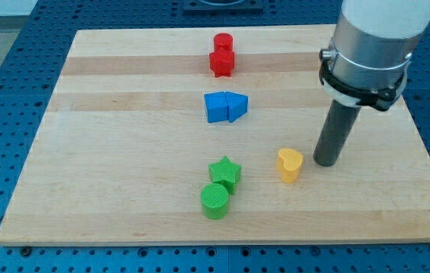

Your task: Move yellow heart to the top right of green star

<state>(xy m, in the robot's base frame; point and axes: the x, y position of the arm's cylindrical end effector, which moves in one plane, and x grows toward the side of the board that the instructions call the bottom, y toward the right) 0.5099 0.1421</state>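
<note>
The yellow heart (290, 164) lies on the wooden board, right of the green star (225, 172) and a little higher in the view. My tip (325, 162) stands just right of the yellow heart, with a small gap between them. The rod rises from the tip to the silver arm (374, 38) at the view's top right.
A green cylinder (215, 201) touches the green star at its lower left. Two blue blocks (226, 107) sit together at the board's middle. A red cylinder (223, 42) and a red block (221, 61) sit near the top edge. The board (108, 152) ends near the view's bottom.
</note>
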